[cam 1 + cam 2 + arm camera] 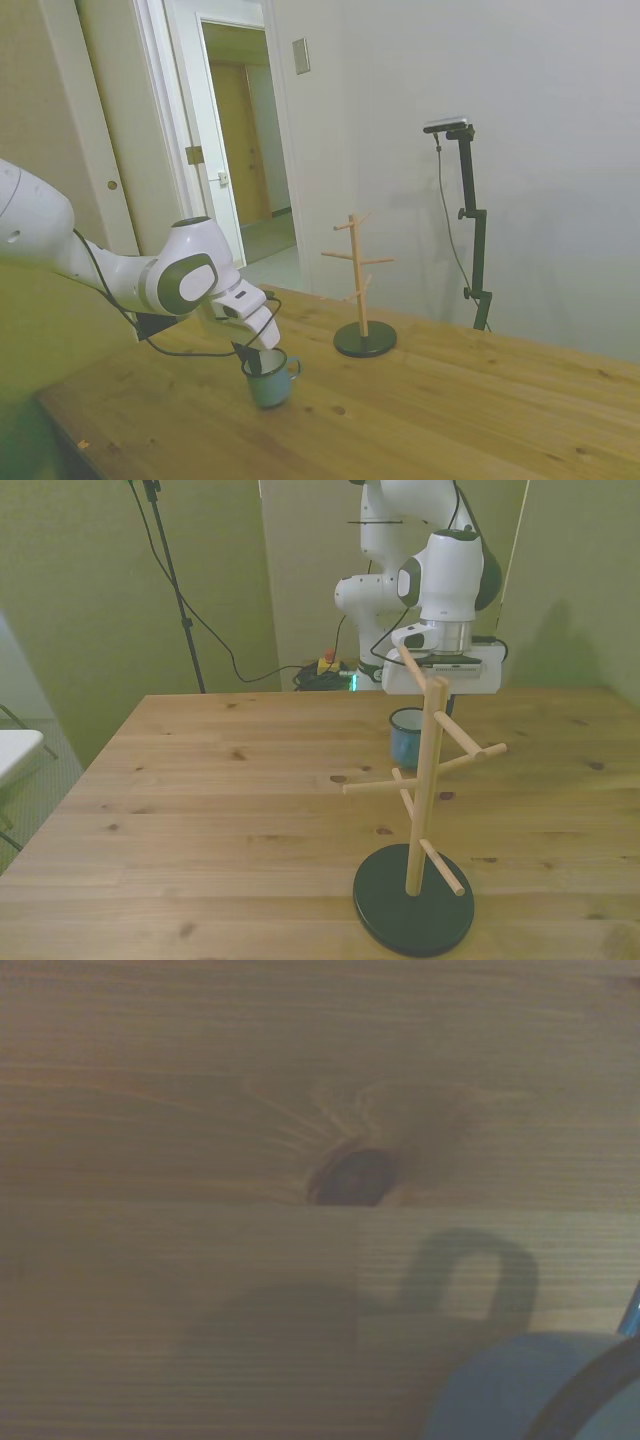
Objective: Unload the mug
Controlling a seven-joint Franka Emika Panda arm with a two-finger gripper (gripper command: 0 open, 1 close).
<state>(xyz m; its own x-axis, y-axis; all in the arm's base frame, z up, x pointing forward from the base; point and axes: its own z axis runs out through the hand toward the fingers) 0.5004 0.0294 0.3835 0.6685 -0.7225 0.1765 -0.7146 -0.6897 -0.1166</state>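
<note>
In the front view, nearest the camera, a wooden peg stand with a round black base [412, 908] stood upright on the wooden plank table [200, 810], its pegs bare. Behind it, partly screened by the stand's post, a small blue-teal enamel mug with a white inside and a thin dark rim [406, 736] sat upright on the table top. The white arm's two-finger gripper [432, 695] was directly above the mug, its body low over the rim.

In the side view the mug [270, 379] rested on the table [480, 420] near the edge, well apart from the peg stand [363, 338], its loop handle turned toward the stand. The gripper [253, 355] reached down at a slant to the mug's rim, with a dark finger [246, 353] at the rim on the arm's side. Whether the fingers were closed on the rim or spread apart could not be told from either view.

The wrist view was blurred. It showed a dark knot [352, 1176] in the wood, a portion of the mug's teal wall [510, 1385] and the mug's shadow with its handle loop.
</note>
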